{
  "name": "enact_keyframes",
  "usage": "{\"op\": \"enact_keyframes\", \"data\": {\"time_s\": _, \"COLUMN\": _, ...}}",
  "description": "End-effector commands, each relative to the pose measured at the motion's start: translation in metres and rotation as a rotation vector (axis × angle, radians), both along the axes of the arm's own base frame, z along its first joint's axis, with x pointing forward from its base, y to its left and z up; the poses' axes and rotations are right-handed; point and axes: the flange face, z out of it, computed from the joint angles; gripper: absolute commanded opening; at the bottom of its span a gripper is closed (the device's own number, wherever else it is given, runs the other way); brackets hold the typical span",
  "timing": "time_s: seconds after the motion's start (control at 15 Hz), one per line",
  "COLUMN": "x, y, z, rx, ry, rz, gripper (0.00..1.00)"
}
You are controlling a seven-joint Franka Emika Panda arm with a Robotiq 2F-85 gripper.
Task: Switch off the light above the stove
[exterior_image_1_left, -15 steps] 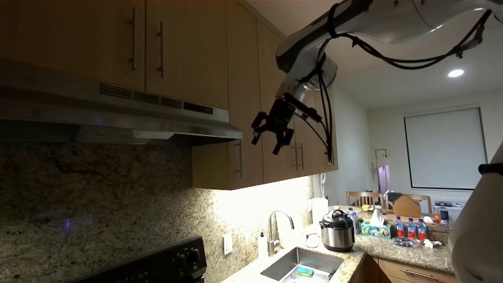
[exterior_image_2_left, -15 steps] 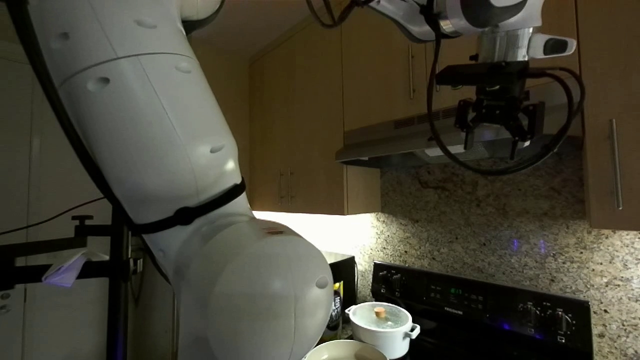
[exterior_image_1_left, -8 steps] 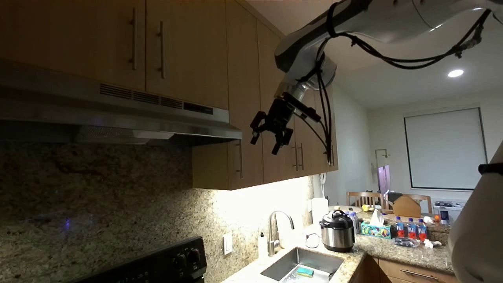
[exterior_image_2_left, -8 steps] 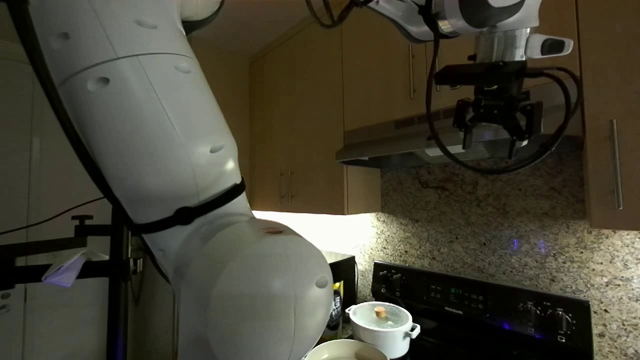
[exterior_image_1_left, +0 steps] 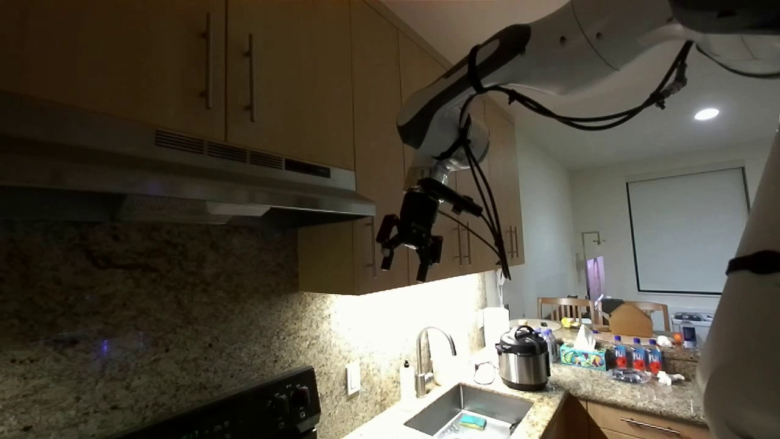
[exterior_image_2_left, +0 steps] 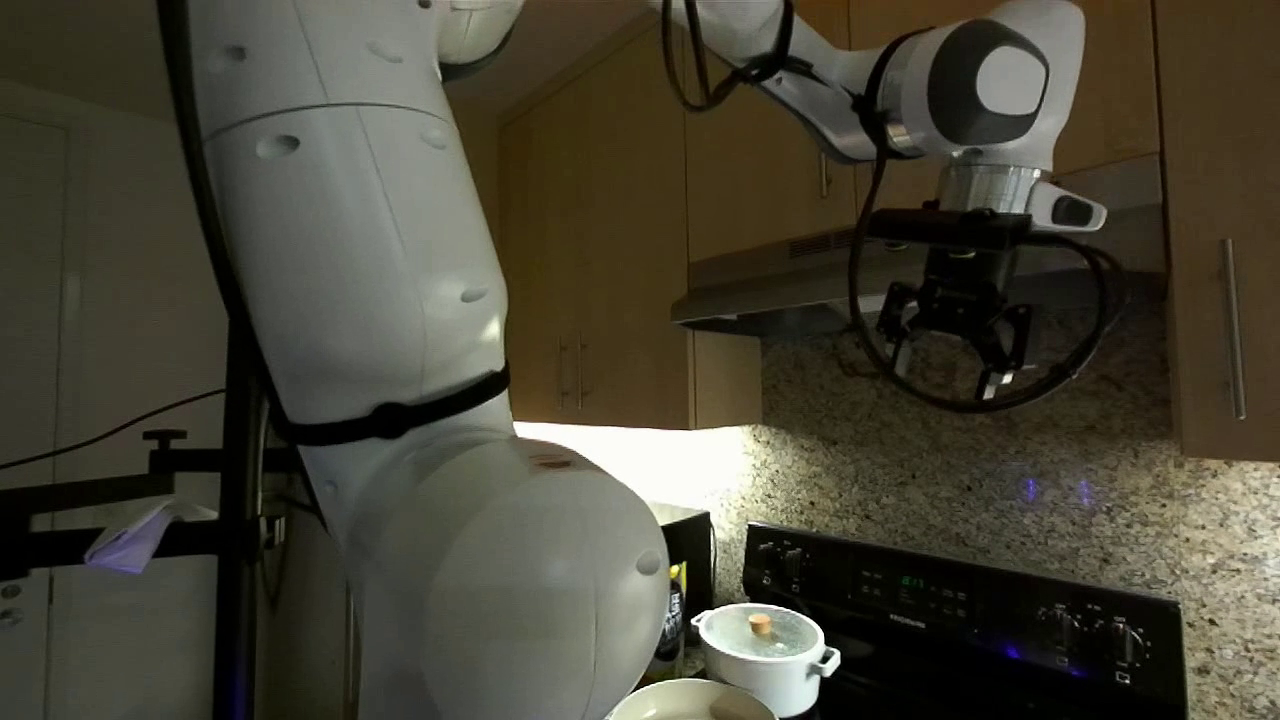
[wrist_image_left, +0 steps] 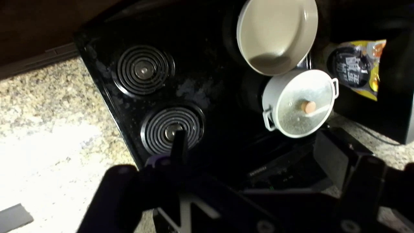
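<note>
Black and empty, your gripper (exterior_image_1_left: 404,267) hangs with its fingertips downward in both exterior views, its two fingers (wrist_image_left: 330,158) spread wide with only air between them. One metal range hood (exterior_image_1_left: 183,171) is apart from the gripper, to its left in an exterior view, and carries three vent grilles (exterior_image_1_left: 226,150). The light above the stove (wrist_image_left: 207,58) seems to be the one pale panel (exterior_image_1_left: 237,209) on the hood's underside; whether it is lit, you cannot tell.

Below your gripper, the wrist view shows two coil burners (wrist_image_left: 145,70) and two vessels side by side: one white lidded pot (wrist_image_left: 297,106) and one uncovered cream pan (wrist_image_left: 278,22). One printed bag (wrist_image_left: 352,68) is just past the pot. Also lower than the gripper, you can count four knobs (exterior_image_2_left: 1128,643) on the stove's back panel (exterior_image_2_left: 950,610).

Farther off and below the gripper you have one sink (exterior_image_1_left: 499,402) with one sponge (exterior_image_1_left: 473,422) inside, one faucet (exterior_image_1_left: 419,366), one pressure cooker (exterior_image_1_left: 524,360), one tissue box (exterior_image_1_left: 583,356) and three bottles (exterior_image_1_left: 637,353) in a row.
</note>
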Motion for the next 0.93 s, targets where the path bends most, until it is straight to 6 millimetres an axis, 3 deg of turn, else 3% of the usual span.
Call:
{"op": "enact_keyframes", "data": {"time_s": 0.0, "x": 0.011, "y": 0.017, "z": -0.038, "rx": -0.076, "ry": 0.154, "rz": 0.102, "gripper": 1.00}}
{"op": "enact_keyframes", "data": {"time_s": 0.2, "x": 0.014, "y": 0.033, "z": -0.065, "rx": -0.116, "ry": 0.284, "rz": 0.188, "gripper": 1.00}}
{"op": "enact_keyframes", "data": {"time_s": 0.33, "x": 0.012, "y": 0.040, "z": -0.071, "rx": -0.155, "ry": 0.368, "rz": 0.238, "gripper": 1.00}}
{"op": "enact_keyframes", "data": {"time_s": 0.4, "x": 0.007, "y": 0.040, "z": -0.062, "rx": -0.204, "ry": 0.395, "rz": 0.259, "gripper": 1.00}}
{"op": "enact_keyframes", "data": {"time_s": 0.47, "x": 0.009, "y": 0.040, "z": -0.074, "rx": -0.150, "ry": 0.354, "rz": 0.201, "gripper": 1.00}}
{"op": "enact_keyframes", "data": {"time_s": 0.87, "x": 0.011, "y": 0.043, "z": -0.066, "rx": -0.188, "ry": 0.384, "rz": 0.230, "gripper": 1.00}}
